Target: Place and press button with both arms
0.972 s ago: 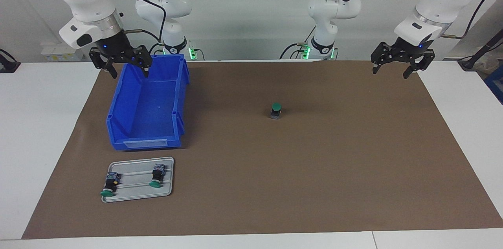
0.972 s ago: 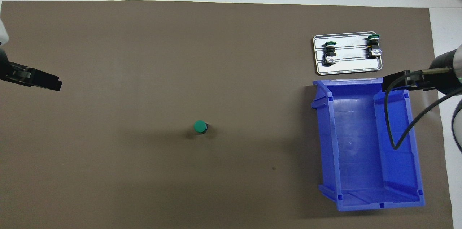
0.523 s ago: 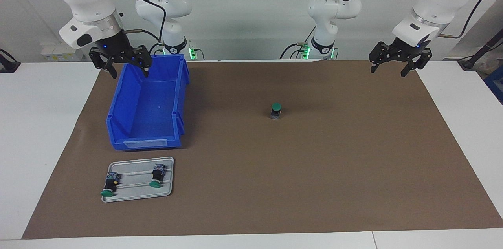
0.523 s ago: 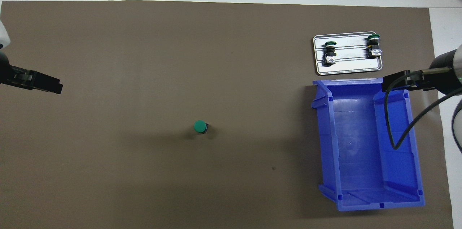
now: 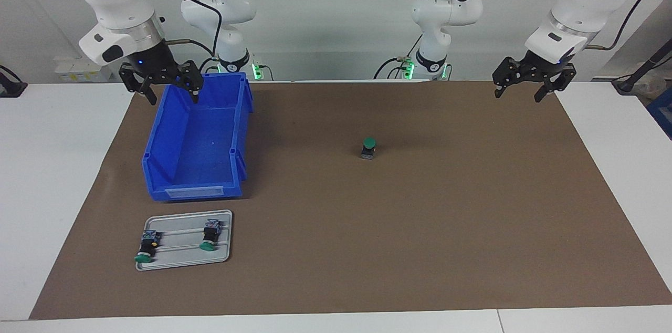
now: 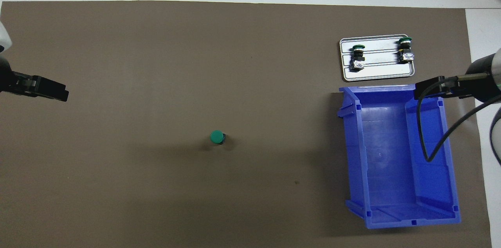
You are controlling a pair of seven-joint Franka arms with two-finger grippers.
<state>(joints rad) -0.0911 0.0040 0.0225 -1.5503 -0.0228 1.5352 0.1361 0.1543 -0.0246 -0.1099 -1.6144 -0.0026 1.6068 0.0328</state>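
The button (image 5: 369, 147) stands upright on the brown mat (image 5: 420, 228), green cap up, well apart from both grippers and roughly between them. The left gripper (image 5: 526, 92) hangs over the mat's side edge, jaws spread wide and empty. The right gripper (image 5: 170, 92) hangs over the blue bin (image 5: 197, 194), also wide open. The button looks light, rigid and tippy; I'd grip the squarish base, not the domed cap.
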